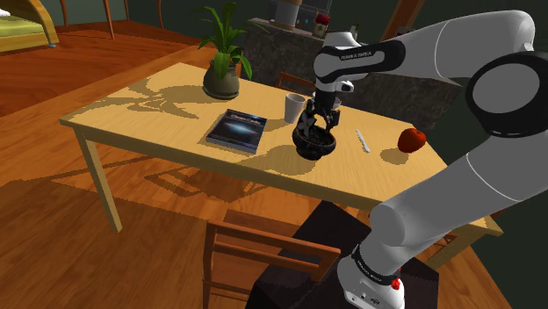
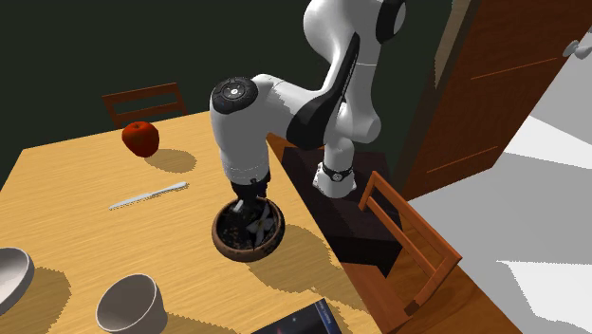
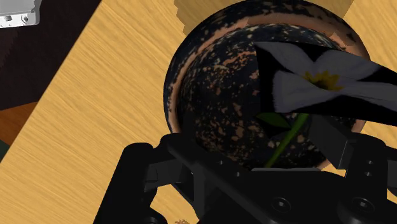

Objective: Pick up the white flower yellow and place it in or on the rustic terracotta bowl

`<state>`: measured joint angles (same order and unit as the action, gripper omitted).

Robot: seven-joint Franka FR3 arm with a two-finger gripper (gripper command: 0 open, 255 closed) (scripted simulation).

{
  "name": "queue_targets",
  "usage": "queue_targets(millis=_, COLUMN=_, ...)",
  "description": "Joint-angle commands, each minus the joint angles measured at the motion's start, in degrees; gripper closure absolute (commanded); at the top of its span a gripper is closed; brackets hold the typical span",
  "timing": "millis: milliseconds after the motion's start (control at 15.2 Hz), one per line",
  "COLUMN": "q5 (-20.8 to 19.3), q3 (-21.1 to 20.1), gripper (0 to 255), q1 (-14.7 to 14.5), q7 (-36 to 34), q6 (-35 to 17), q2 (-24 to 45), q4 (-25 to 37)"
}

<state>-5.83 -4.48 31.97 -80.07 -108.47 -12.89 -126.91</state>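
Observation:
A dark, speckled terracotta bowl (image 1: 314, 145) (image 2: 249, 237) (image 3: 216, 83) stands on the wooden table (image 1: 158, 110) near the edge by my stand. Inside it lies the white flower (image 3: 324, 83) (image 2: 256, 224) with a yellow centre and a green stem, its petals against the bowl's far wall. My gripper (image 1: 318, 130) (image 2: 249, 211) (image 3: 267, 156) hangs just over the bowl, its fingertips dipping into it. The fingers stand apart and the thin stem runs between them without being clasped, so the gripper is open.
On the table are a red apple (image 1: 412, 139) (image 2: 140, 138), a pale knife (image 1: 362, 140) (image 2: 149, 196), a white mug (image 1: 294, 106) (image 2: 130, 304), a dark book (image 1: 237, 130) and a potted plant (image 1: 222, 75). A wooden chair (image 1: 263, 250) (image 2: 408, 247) stands at the near edge.

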Motion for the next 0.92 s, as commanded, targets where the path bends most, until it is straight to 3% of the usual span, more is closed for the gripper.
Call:
queue_targets(millis=0, q5=0.0, q3=0.0, gripper=0, q1=0.0, q7=0.0, q6=0.0, q2=0.0, q4=0.0)
queue_targets(millis=330, q5=0.4, q3=-0.4, gripper=0, q1=-0.3, q7=0.2, q6=7.3, q2=-0.4, q4=6.8)
queue_targets(millis=858, q5=0.4, q3=-0.4, gripper=0, q1=-0.3, q7=0.2, q6=7.3, q2=-0.4, q4=6.8)
